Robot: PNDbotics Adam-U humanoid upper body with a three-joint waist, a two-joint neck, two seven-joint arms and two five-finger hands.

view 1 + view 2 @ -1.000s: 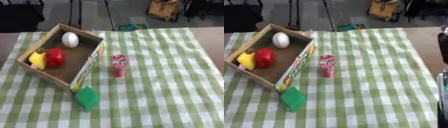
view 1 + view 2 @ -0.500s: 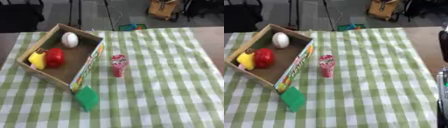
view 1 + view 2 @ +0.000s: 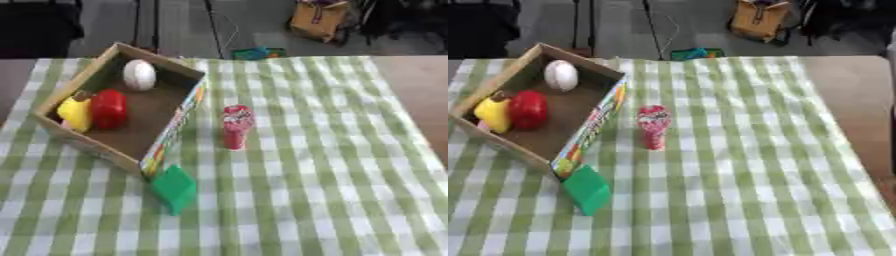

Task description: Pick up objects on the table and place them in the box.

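A red can (image 3: 236, 126) stands upright on the green-and-white checked cloth (image 3: 332, 165), just beside the long printed wall of the cardboard box (image 3: 175, 127) and apart from it. A green block (image 3: 175, 188) lies on the cloth at the box's near corner, touching or almost touching it; which of the two cannot be told. Inside the box, a white egg-shaped thing (image 3: 139, 74) sits near the far end. A red pepper-like thing (image 3: 108, 108) and a yellow one (image 3: 75, 113) sit side by side against the left wall, touching each other. The rest of the box floor is bare brown cardboard.

The cloth covers most of a brown table (image 3: 846, 95), whose bare top shows along the right side and at the far left corner. Beyond the table lies a grey floor with thin dark stand legs (image 3: 652, 25), a tan bag (image 3: 318, 19) at the far right, a small blue-green thing (image 3: 255, 52) close to the table's far edge, and a dark mass at the upper left.

Of the robot hands, only a part of the right one shows, at the right edge of the right eye view, so the state of their fingers cannot be told. Nothing stands between the can and the box opening.
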